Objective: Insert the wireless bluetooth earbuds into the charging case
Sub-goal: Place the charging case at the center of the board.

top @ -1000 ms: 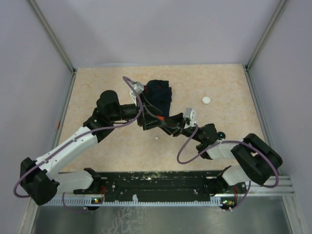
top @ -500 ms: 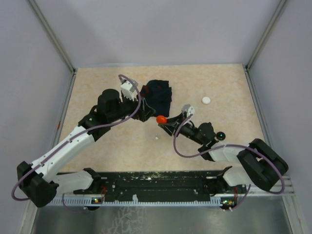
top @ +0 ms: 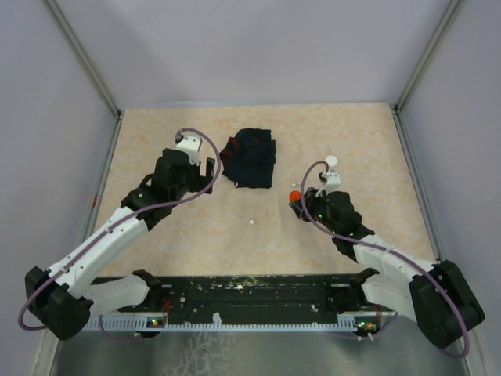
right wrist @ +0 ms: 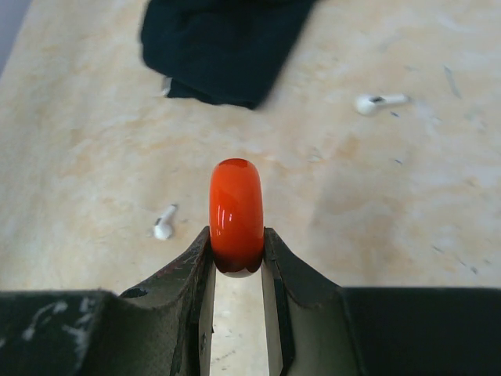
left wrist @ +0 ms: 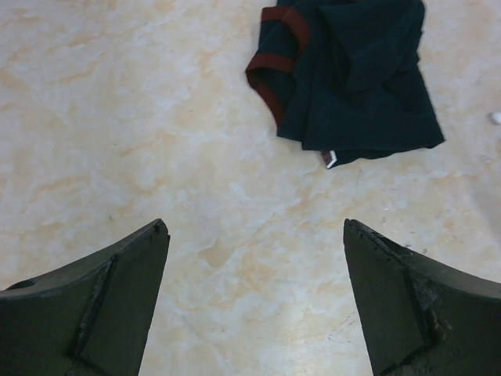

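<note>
My right gripper is shut on a glossy orange-red rounded charging case and holds it edge-on above the table; the case also shows in the top view. Two small white stemmed earbuds lie on the table in the right wrist view, one to the left and one farther off to the right. One earbud shows in the top view, left of the case. My left gripper is open and empty over bare table, left of the cloth.
A crumpled dark navy cloth with red trim lies at the table's middle back, also seen in the left wrist view. A white round disc lies behind my right gripper. Frame posts stand at the far corners.
Both grippers have drawn back from the cloth. My right gripper has carried the orange-red case to the right. My left gripper has moved left, open and empty.
</note>
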`<state>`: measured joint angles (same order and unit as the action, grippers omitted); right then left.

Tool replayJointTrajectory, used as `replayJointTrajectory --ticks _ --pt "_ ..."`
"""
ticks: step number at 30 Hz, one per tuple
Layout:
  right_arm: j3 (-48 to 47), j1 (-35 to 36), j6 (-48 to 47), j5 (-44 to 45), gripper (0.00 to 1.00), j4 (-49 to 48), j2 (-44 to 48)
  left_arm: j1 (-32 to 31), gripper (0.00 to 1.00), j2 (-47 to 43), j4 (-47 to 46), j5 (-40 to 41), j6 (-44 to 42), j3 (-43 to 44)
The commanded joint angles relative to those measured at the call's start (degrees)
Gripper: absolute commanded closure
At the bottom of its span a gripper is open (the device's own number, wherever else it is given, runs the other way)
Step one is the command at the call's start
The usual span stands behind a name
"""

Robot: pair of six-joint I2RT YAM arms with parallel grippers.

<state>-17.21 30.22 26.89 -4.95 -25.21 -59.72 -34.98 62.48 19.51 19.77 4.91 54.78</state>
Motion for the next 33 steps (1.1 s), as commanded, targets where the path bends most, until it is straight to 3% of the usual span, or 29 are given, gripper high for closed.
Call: replayJointTrajectory --ticks 1,11,17,23,28,33 --pt "0.8 -5.9 8.1 4.8 1.0 13.4 3.2 2.0 0.03 -1.6 0.0 3.4 -1.7 -1.6" --pt "2.9 -19.2 17.5 7.0 1.0 26.4 6.4 4.9 0.04 -2.7 -0.4 2.0 -1.8 -2.6" --pt "4.0 -23.5 19.4 10.2 0.97 31.4 7.9 5.9 0.04 -2.8 -0.7 1.6 -1.8 -3.1" --pt "2.5 -23.9 19.3 14.8 0.62 36.4 10.3 6.5 0.04 -2.6 -0.9 1.4 -1.7 -3.3" --pt "0.5 -23.9 17.4 15.8 0.38 40.5 14.5 6.7 0.03 -2.4 -0.9 1.2 -1.6 -3.4" --pt "-3.4 -23.9 13.6 12.3 0.31 44.7 16.3 6.9 0.04 -2.0 -0.9 1.3 -1.5 -3.4"
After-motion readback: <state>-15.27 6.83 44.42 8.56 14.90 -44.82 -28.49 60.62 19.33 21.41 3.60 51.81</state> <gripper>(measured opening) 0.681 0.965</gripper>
